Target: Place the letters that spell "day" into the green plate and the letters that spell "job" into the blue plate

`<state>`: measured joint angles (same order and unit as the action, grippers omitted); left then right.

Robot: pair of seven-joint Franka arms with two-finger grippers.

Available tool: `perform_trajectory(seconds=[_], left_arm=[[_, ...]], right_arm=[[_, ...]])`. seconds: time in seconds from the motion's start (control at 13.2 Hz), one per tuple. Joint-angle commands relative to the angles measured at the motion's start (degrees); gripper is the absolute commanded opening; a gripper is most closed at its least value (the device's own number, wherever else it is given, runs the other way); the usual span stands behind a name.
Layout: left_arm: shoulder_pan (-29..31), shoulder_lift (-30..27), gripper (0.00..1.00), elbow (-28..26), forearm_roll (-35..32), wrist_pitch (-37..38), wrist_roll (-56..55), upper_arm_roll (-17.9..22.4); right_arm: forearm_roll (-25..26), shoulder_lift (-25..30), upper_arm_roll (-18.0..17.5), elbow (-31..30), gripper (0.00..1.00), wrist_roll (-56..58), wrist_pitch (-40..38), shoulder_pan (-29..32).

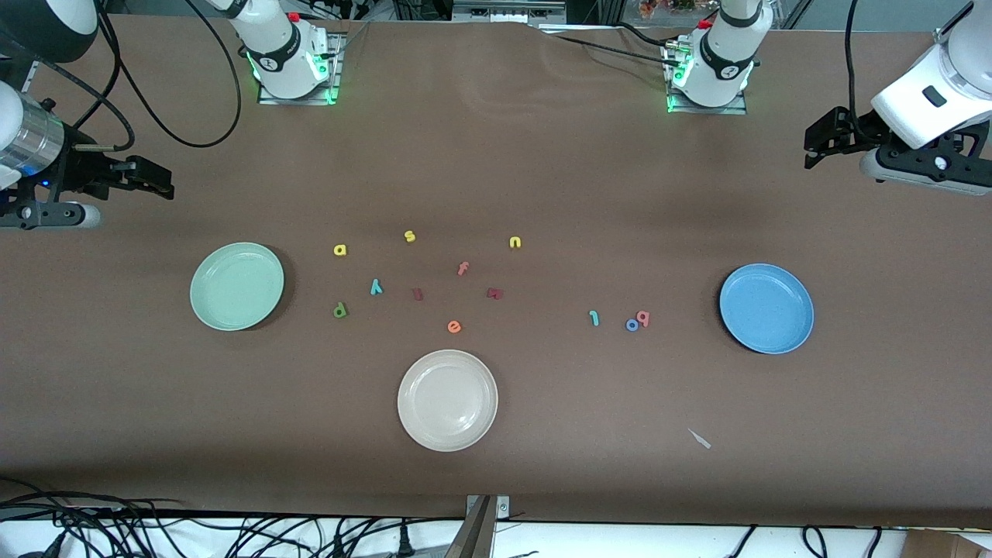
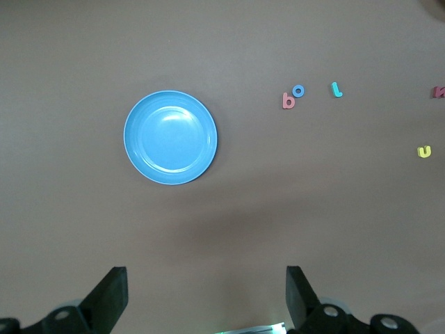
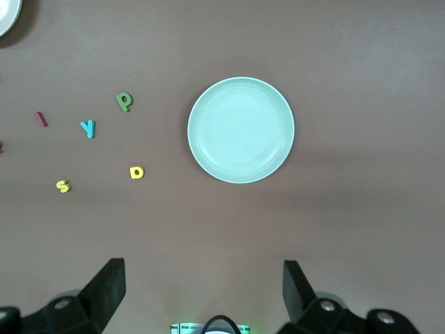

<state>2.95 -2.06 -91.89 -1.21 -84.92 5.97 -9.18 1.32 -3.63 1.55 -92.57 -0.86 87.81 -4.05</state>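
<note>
Front view | left hand (image 1: pixel 810 147) released, waiting | right hand (image 1: pixel 159 178) released | green plate (image 1: pixel 236 286) bare

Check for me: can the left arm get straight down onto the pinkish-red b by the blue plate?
Probably yes. The left gripper hangs open and empty, and nothing covers the b. But the blue o touches it, so closing fingers may nudge that too.

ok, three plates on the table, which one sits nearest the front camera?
The cream-white plate. It lies lowest in the front view, near the table's middle, while the green plate and blue plate sit farther back toward the table's ends.
</note>
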Motion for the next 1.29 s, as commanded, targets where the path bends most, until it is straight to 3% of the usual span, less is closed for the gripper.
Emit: perform_trajectory(seconds=[0.0, 1.21], left_arm=[[0.03, -0.13, 1.00, 1.01, -1.26, 1.08, -0.43, -0.22], [0.03, -0.22, 1.00, 0.92, -0.99, 2.39, -3.42, -0.13]], right_arm=[[0.18, 0.38, 0.03, -0.25, 1.00, 0.77, -0.36, 0.01], [0.18, 0.38, 0.03, -0.25, 1.00, 0.77, -0.45, 0.01]])
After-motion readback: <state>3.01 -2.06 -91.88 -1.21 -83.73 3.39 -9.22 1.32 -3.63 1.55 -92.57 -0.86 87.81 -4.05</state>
